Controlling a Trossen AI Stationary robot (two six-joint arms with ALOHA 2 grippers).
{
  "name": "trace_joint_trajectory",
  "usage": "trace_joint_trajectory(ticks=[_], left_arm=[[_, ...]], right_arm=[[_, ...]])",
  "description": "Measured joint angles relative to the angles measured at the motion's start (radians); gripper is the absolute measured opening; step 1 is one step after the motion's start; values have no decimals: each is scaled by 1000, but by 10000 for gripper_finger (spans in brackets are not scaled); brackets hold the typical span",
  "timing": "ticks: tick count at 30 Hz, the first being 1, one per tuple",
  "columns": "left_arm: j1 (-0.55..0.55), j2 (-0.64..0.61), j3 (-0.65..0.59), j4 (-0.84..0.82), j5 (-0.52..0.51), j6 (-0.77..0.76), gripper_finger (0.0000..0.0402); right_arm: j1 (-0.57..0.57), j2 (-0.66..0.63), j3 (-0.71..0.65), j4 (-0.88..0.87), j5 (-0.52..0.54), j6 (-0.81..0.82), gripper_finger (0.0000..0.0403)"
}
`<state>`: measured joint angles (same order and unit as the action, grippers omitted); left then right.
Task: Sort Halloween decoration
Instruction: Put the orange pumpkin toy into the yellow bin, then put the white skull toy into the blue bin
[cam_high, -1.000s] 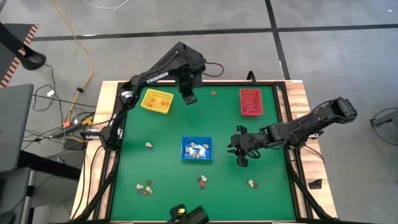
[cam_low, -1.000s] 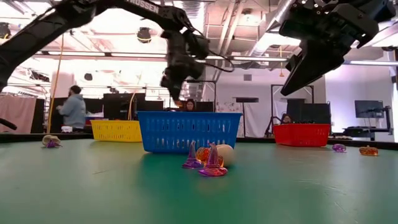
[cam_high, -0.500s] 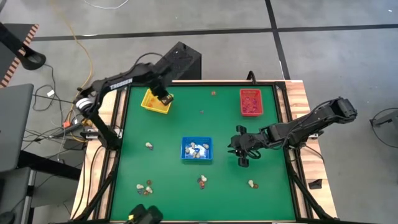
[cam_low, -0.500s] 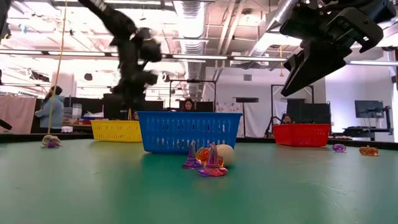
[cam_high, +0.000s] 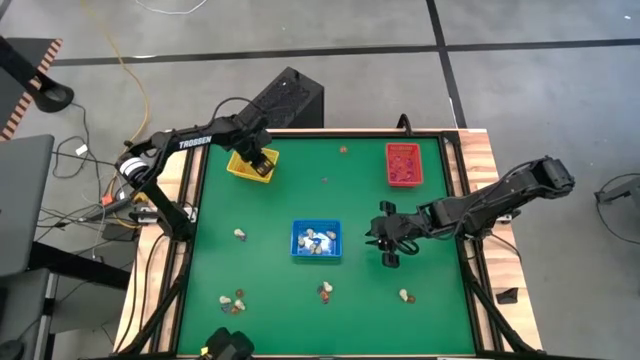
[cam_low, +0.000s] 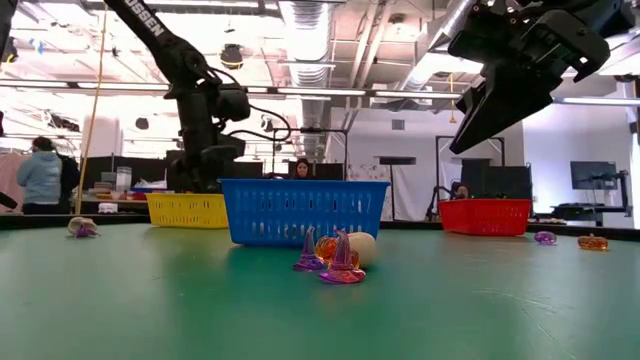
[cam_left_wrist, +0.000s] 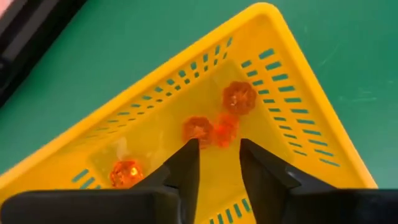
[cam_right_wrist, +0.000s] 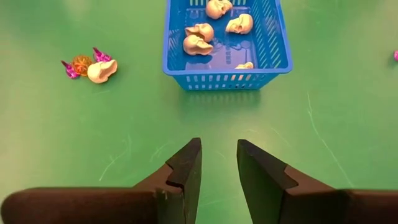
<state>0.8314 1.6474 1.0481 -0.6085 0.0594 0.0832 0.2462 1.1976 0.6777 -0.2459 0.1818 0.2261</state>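
My left gripper (cam_left_wrist: 219, 149) hangs open over the yellow tray (cam_high: 245, 163) at the table's far left, pointing steeply down. Several orange trinkets (cam_left_wrist: 239, 97) lie on the tray's floor, one (cam_left_wrist: 224, 129) just ahead of the fingertips and apart from them. My right gripper (cam_right_wrist: 217, 149) hovers open above the bare green mat, to the right of the blue tray (cam_high: 316, 240), which holds whitish skulls (cam_right_wrist: 198, 45). The red tray (cam_high: 403, 164) stands at the far right. Loose Halloween decoration pieces (cam_high: 325, 292) lie on the mat.
More loose trinkets lie at the left (cam_high: 240, 235), near left (cam_high: 233, 302), near right (cam_high: 404, 296) and far middle (cam_high: 343, 150). A raised dark rim (cam_high: 462, 200) borders the mat. People show in the room behind the table in the low view.
My left gripper has swung from the far middle of the table toward the left edge and come down over the yellow tray.
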Motion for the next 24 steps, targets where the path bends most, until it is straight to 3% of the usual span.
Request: trace_joint_trajectory(ticks=[7,13,17,22,24], left_arm=[[1,-65,0,-35,-32,10,150],[-68,-290,-28,-185,181,-72,146],[-256,-472,-147,-171,267,-146,132],[-567,-641,-347,-88,263,-334,120],[-681,-680,-418,-49,214,-397,119]], right_arm=[[0,0,0,0,0,10,133],[0,0,0,0,0,10,133],[0,0,0,6,1,-12,133],[0,0,0,50,3,-38,133],[0,0,0,73,3,-71,133]])
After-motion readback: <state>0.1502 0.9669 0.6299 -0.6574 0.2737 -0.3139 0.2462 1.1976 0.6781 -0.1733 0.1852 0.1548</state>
